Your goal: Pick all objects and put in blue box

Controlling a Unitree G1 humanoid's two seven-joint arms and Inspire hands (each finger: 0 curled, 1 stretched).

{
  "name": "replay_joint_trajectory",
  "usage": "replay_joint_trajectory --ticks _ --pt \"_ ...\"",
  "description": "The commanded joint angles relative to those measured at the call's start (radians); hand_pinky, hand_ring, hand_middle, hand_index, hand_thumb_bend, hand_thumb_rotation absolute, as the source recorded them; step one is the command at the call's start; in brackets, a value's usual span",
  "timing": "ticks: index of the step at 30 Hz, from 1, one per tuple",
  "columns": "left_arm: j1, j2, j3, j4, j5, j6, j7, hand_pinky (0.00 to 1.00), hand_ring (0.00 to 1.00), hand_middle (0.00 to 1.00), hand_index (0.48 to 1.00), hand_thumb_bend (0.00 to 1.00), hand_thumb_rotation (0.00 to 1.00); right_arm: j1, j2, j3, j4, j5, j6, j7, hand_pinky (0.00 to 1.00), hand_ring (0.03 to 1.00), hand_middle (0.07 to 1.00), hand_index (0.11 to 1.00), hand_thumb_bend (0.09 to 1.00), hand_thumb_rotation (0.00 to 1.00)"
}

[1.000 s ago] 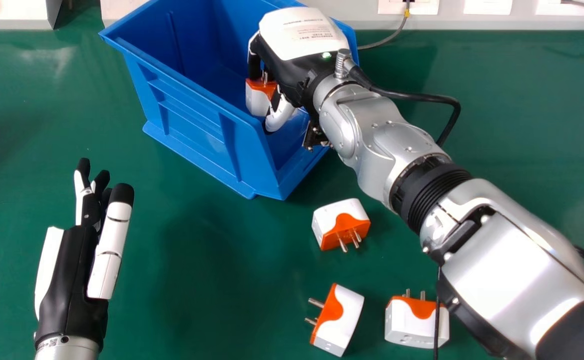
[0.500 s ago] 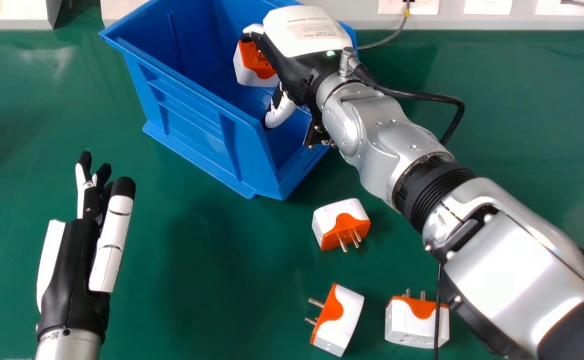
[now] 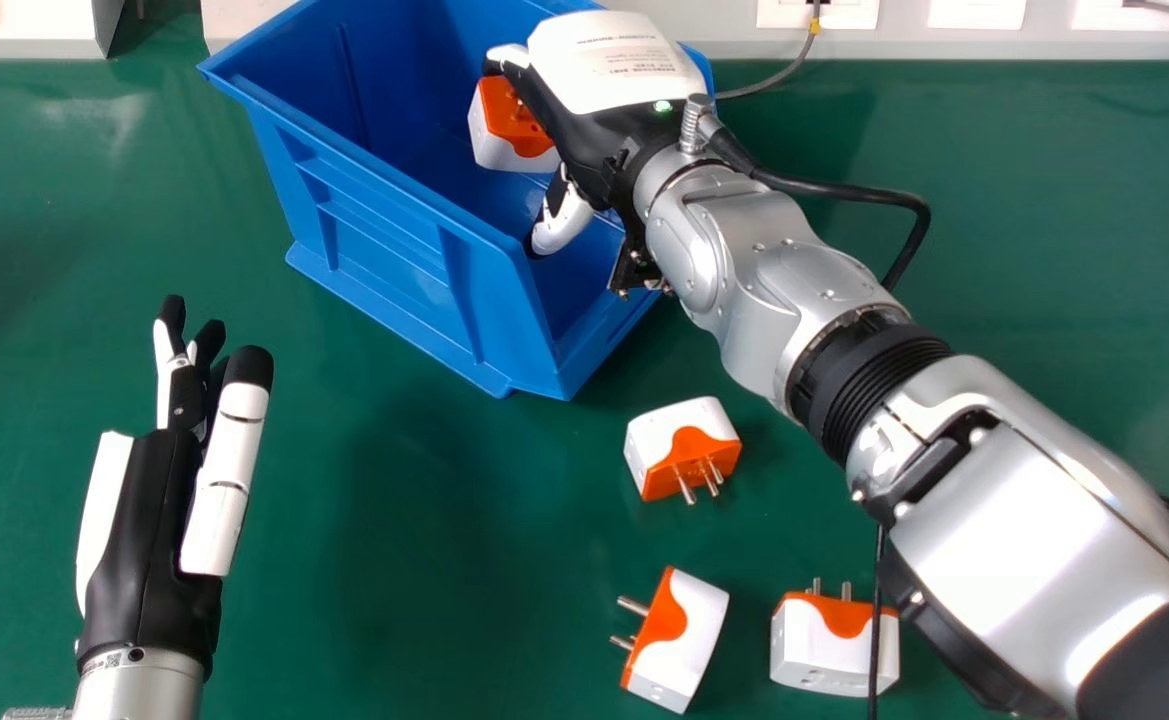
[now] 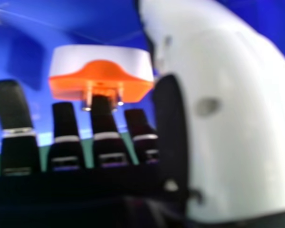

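Observation:
My right hand [image 3: 609,130] is inside the upper part of the blue box [image 3: 424,290], its fingers extended. Beside its fingers is a white and orange plug adapter [image 3: 509,140], with the box interior around it. In the right hand view the adapter [image 4: 102,71] lies at the fingertips of my open hand [image 4: 107,142], prongs overlapping one finger; whether they touch is unclear. Three more adapters rest on the green table: one [image 3: 679,445] near the box, one [image 3: 679,640] closer to me, another [image 3: 829,650] beside that. My left hand [image 3: 159,500] stands open over the table's left side.
The right forearm [image 3: 1024,540] spans the table's right side, with a black cable [image 3: 844,190] looping near its wrist. A white ledge with sockets [image 3: 974,12] runs along the back edge.
The right hand's fingers have opened from around the adapter, which has turned and shifted slightly up and left. My left hand has moved a little forward. The table's three adapters have stayed put.

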Motion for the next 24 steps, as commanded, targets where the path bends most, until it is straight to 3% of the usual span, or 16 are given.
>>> replay_joint_trajectory --ticks 1,4,11,15,21,24 --pt "-0.006 0.012 0.003 -0.011 -0.002 -0.003 -0.002 0.94 0.97 1.0 1.0 0.58 1.0 -0.029 -0.015 -0.004 -0.026 -0.002 -0.005 -0.009 0.44 0.817 0.907 0.866 0.428 0.0" --pt "-0.011 0.013 0.003 -0.005 -0.002 0.0 -0.003 0.94 0.97 1.0 1.0 0.58 1.0 -0.028 -0.017 0.009 -0.024 -0.011 -0.008 0.017 0.45 0.821 0.903 0.858 0.431 0.0" --pt "-0.001 0.013 0.002 -0.04 -0.005 0.028 -0.008 0.94 0.97 0.99 1.0 0.58 1.0 -0.037 -0.021 0.024 -0.027 -0.014 -0.019 0.07 0.69 0.889 0.923 0.84 0.602 0.04" --pt "0.006 0.01 0.0 -0.052 0.0 0.035 -0.005 0.93 0.97 0.99 1.0 0.58 1.0 -0.044 -0.028 0.048 -0.031 -0.033 -0.019 0.088 0.74 0.915 0.936 0.846 0.642 0.05" --pt "0.008 0.009 0.002 -0.059 -0.01 0.046 -0.009 0.93 0.97 0.99 1.0 0.58 1.0 -0.044 -0.031 0.046 -0.031 -0.035 -0.008 0.124 0.79 0.943 0.961 0.877 0.722 0.12" --pt "0.007 0.01 0.002 -0.059 -0.009 0.047 -0.008 0.93 0.97 0.99 1.0 0.57 1.0 -0.045 -0.032 0.045 -0.031 -0.034 0.0 0.13 0.83 0.96 0.981 0.882 0.748 0.15"
